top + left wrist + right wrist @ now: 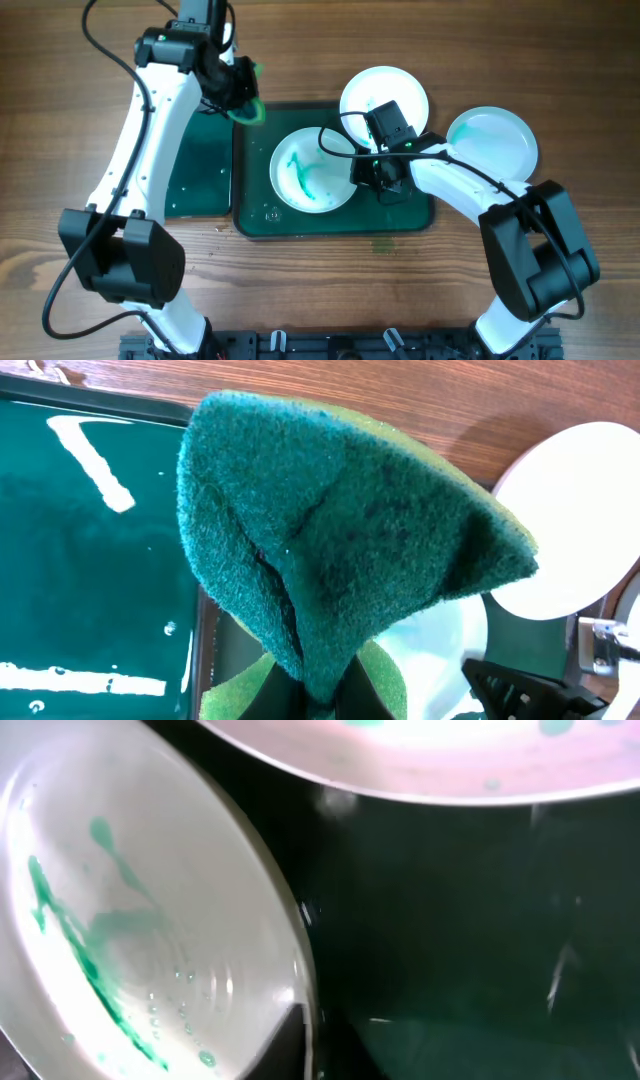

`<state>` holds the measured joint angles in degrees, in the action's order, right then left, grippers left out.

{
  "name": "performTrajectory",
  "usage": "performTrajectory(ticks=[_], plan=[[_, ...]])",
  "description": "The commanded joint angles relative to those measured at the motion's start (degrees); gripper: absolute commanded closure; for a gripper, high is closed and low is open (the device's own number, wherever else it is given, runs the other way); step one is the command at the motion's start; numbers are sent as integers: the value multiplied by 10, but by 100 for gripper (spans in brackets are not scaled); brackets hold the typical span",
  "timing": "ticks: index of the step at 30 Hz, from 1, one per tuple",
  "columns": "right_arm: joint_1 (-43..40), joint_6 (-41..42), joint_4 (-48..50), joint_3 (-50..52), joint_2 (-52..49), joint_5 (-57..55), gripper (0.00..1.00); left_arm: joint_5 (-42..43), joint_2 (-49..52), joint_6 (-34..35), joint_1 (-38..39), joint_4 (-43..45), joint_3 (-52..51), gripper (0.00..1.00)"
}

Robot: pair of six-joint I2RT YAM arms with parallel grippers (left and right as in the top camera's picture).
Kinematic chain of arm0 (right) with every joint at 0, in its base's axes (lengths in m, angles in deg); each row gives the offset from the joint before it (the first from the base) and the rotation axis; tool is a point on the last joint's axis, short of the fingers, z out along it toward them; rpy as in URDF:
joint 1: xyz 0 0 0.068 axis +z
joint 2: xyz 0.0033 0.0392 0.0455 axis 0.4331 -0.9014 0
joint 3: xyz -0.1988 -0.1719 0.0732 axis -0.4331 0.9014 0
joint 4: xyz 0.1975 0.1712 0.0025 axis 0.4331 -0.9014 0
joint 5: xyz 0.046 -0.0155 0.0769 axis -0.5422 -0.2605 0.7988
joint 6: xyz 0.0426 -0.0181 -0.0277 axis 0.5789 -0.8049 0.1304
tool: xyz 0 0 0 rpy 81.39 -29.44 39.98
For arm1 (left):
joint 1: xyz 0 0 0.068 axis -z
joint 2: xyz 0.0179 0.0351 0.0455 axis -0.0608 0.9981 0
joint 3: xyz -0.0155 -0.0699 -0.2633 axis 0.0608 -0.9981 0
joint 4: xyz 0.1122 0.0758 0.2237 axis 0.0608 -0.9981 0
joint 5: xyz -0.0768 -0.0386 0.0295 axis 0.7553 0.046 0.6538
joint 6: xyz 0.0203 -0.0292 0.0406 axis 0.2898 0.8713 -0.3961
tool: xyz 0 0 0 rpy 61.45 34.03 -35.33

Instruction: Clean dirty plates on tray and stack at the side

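Smeared plate (312,170) has its right rim at the right gripper (375,180); whether those jaws grip it I cannot tell. It lies in the middle of the tray (260,215). A second plate (365,92) overlaps the tray's far edge, and a third plate (492,140) rests on the table (560,80) to the right. The left gripper (320,705) pinches a green sponge (340,530) over the tray's far-left corner.

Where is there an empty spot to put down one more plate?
The bare wood of the table in front of the tray is free, and so is its far left side. The tray is crowded: the smeared plate, the right gripper and the top plate sit close together.
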<state>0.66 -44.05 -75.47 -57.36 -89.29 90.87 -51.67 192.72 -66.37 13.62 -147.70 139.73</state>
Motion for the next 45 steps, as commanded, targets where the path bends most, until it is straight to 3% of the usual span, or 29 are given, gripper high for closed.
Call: performTrajectory(ticks=[1, 6, 9, 17, 22, 28, 38, 40, 44, 45], plan=[[3, -3, 18, -16, -10, -20, 83, 7, 3, -11, 13, 2, 3, 96], [3, -2, 32, -16, -16, -39, 85, 7, 23, 6, 33, -9, 2, 96], [3, -1, 33, -16, -29, -40, 96, 7, 35, 21, 43, -13, -4, 96], [3, 16, 36, -16, -39, -30, 96, 9, 53, 48, 70, -9, -59, 96], [3, 16, 36, -16, -39, -22, 96, 24, 61, 50, 101, 50, -122, 96], [3, 16, 35, -16, -39, -18, 96, 19, 66, 114, 136, 151, -212, 96], [3, 15, 36, -16, -39, -18, 96, -56, 108, 139, 141, 203, -257, 96], [3, 14, 36, -16, -39, -18, 96, -6, 110, 116, 145, 211, -257, 96], [3, 13, 37, -16, -39, -14, 96, 186, 110, 4, 158, 248, -257, 96], [3, 13, 37, -16, -39, -14, 96, 196, 110, 1, 160, 254, -257, 96]])
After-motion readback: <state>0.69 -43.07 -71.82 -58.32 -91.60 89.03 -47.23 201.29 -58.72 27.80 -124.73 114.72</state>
